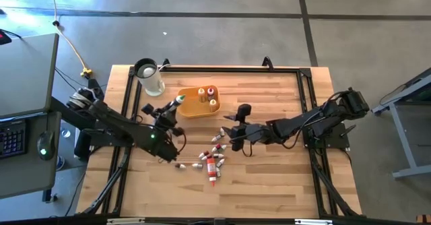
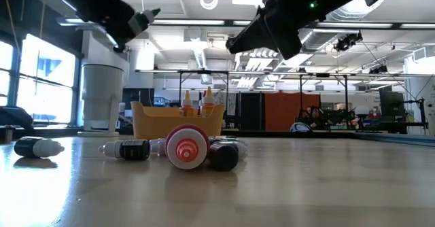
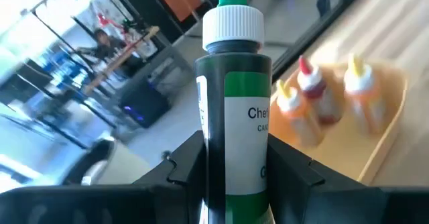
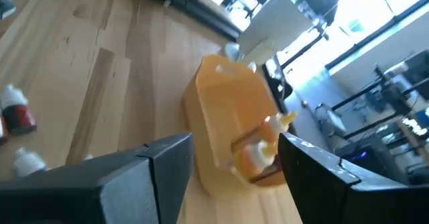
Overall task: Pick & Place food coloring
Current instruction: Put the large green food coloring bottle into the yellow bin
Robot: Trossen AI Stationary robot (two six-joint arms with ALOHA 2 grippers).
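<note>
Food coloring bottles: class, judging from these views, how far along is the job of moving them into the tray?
Done: three bottles stand in the yellow-orange tray. In hand: the left tool holds a green bottle raised beside the tray's edge, not yet released. The right tool hangs open over the table, empty. Left: the cluster of loose bottles lying on the wood, roughly ten, still needs picking up.

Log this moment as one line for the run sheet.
left gripper: shut on green bottle, near tray | right gripper: open, empty | tray: three bottles | table: loose bottles
</note>
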